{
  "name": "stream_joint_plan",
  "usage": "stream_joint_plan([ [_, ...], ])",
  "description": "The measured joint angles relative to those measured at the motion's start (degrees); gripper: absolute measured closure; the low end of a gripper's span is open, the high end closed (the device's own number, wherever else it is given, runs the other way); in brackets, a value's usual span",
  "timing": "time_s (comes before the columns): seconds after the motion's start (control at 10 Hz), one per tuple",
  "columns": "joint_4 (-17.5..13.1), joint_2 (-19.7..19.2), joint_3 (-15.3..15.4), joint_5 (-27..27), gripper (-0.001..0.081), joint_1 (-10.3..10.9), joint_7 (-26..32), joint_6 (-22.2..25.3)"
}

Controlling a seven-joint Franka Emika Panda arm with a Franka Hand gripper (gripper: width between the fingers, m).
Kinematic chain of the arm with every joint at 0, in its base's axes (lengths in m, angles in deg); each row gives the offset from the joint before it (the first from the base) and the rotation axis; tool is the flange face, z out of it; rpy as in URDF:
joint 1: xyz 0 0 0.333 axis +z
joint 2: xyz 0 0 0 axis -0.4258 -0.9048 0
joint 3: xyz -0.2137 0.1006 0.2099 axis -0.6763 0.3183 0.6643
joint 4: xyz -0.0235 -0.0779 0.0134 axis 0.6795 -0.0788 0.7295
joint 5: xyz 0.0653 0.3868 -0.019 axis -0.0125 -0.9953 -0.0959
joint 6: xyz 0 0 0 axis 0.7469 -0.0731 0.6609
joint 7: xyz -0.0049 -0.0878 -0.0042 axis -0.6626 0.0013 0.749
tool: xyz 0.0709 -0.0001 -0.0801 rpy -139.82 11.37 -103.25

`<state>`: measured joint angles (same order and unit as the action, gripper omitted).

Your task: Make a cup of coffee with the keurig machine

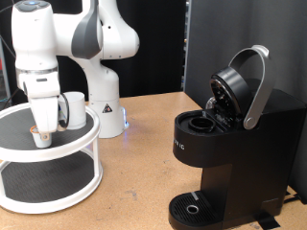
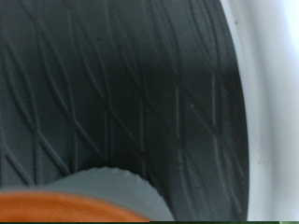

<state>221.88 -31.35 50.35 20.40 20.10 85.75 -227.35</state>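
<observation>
The white cup (image 1: 74, 108) stands on the top tier of a round white stand (image 1: 72, 145), at the exterior view's left. My gripper (image 1: 38, 131) points down on that tier, just in front of the cup and right over a small orange-topped coffee pod (image 1: 40, 140). The wrist view shows the pod (image 2: 93, 200) close up on the black ribbed mat (image 2: 112, 84), but no fingers. The black keurig machine (image 1: 235, 158) stands at the right with its lid (image 1: 233, 88) raised and its pod chamber (image 1: 201, 123) exposed. Its drip tray (image 1: 195, 206) holds nothing.
The stand has a lower tier (image 1: 43, 182) with a black mat. The arm's white base (image 1: 107, 115) stands behind the stand on the wooden table (image 1: 139, 177). A dark panel (image 1: 206, 43) rises behind the machine. The stand's white rim (image 2: 273, 103) shows in the wrist view.
</observation>
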Motion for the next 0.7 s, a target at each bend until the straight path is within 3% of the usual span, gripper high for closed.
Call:
stream_joint_plan([
  [0.4, -3.37, 5.01, 0.12, -5.57, 0.034, 0.6, 3.1, 10.73],
  [0.7, -6.16, 9.55, 0.64, -6.04, 0.0343, 0.63, 3.5, 18.0],
])
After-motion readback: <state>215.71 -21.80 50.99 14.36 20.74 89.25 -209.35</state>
